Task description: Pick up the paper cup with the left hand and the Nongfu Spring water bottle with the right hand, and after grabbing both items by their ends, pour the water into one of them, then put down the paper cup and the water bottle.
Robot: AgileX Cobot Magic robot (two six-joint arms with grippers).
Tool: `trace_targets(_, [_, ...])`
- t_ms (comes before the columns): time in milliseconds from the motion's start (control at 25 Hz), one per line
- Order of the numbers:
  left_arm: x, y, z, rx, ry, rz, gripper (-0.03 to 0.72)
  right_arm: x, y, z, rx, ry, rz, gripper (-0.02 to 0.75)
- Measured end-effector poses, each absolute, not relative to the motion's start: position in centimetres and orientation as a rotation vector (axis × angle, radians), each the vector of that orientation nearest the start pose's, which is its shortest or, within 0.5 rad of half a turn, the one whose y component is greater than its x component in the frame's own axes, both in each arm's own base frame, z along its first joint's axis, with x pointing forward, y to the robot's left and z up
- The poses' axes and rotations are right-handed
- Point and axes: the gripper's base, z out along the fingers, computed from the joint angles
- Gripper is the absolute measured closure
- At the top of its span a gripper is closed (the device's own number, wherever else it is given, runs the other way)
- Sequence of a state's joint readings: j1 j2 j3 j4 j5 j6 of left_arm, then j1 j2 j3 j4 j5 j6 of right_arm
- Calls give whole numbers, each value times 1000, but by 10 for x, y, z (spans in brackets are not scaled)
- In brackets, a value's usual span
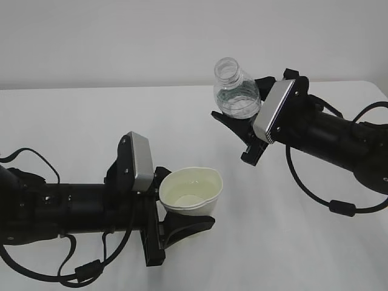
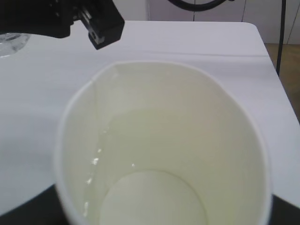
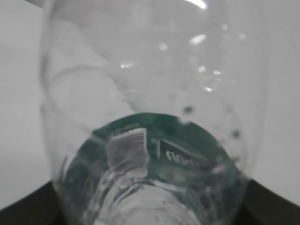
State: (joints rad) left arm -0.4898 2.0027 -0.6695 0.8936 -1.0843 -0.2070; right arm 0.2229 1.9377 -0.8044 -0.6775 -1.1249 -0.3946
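The exterior view showed the left hand low at the left, its fingers closed around the paper cup, which stood almost upright above the white table with its mouth open to the camera. Inside the cup lay a shallow layer of water, pale against the cream wall. The right hand reached in from the right and gripped the Nongfu Spring water bottle by its lower part, with the capless neck pointing up and a little to the left. The bottle was held higher than the cup and well apart from it. In the right wrist view the green label was seen through the clear wall
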Motion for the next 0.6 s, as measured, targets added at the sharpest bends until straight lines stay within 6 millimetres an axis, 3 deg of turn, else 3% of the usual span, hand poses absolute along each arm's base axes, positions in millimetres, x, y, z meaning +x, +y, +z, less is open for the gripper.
trace_targets(600, [249,-204,108,1200,1511,-849,241,337,129,165,-1011,1235,215,268])
